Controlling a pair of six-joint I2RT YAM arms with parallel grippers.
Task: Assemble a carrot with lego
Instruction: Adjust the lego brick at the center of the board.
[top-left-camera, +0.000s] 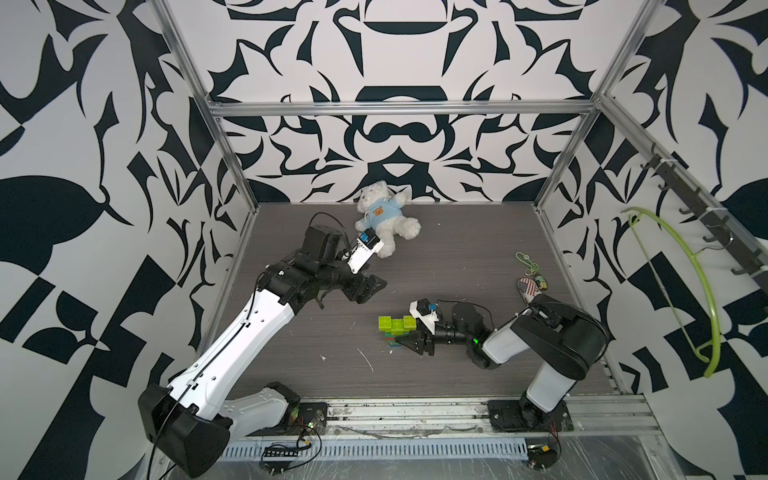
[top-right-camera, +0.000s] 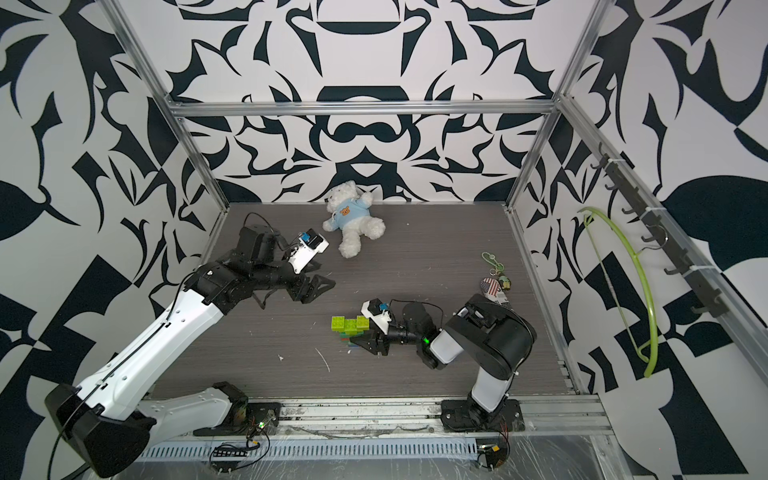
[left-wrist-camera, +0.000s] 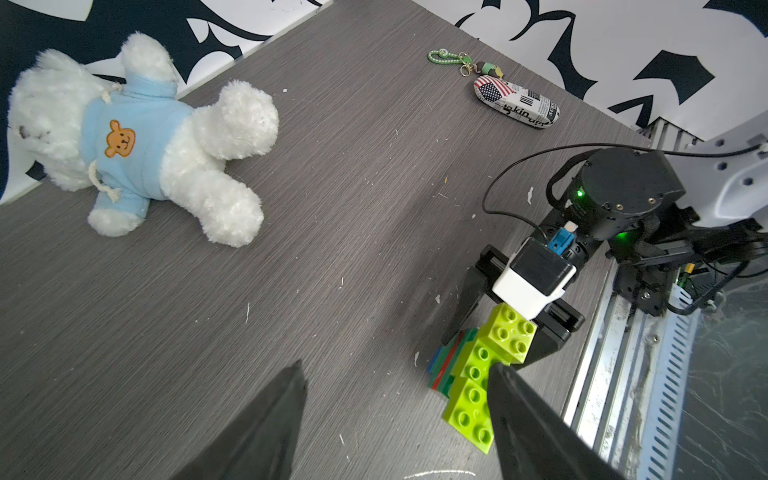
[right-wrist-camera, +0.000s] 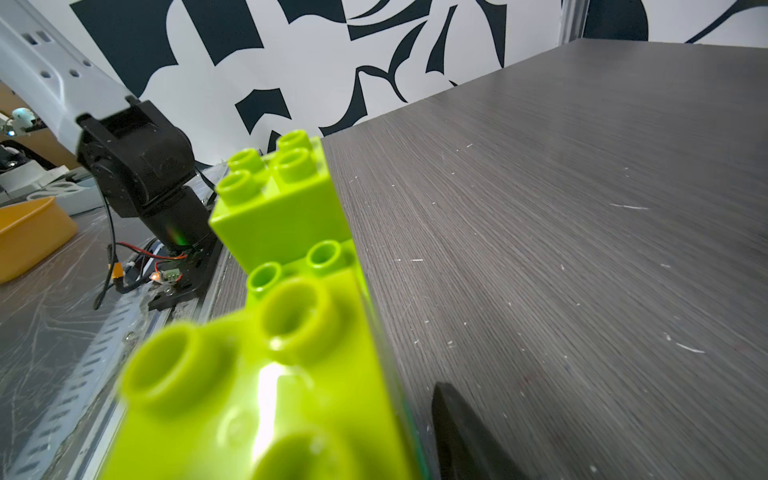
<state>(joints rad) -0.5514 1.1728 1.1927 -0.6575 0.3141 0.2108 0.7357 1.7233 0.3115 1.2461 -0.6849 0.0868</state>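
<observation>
The carrot (top-left-camera: 395, 324) (top-right-camera: 349, 325) stands near the table's front centre. Its forked lime-green top faces up, and dark green, red and blue layers (left-wrist-camera: 446, 361) show beneath. My right gripper (top-left-camera: 405, 333) (top-right-camera: 360, 333) reaches in from the right with a jaw on either side of the carrot's right fork. In the right wrist view the lime bricks (right-wrist-camera: 282, 216) fill the middle. One finger (right-wrist-camera: 461, 436) lies a sliver from them and the other is hidden. My left gripper (top-left-camera: 370, 289) (left-wrist-camera: 397, 365) hangs open and empty, behind and left of the carrot.
A white teddy bear (top-left-camera: 386, 224) in a blue shirt lies at the back. A green keychain (top-left-camera: 525, 262) and a flag-printed case (top-left-camera: 530, 289) lie by the right edge. A green hanger (top-left-camera: 685, 282) hangs on the right wall. The metal rail (top-left-camera: 415, 411) runs along the front.
</observation>
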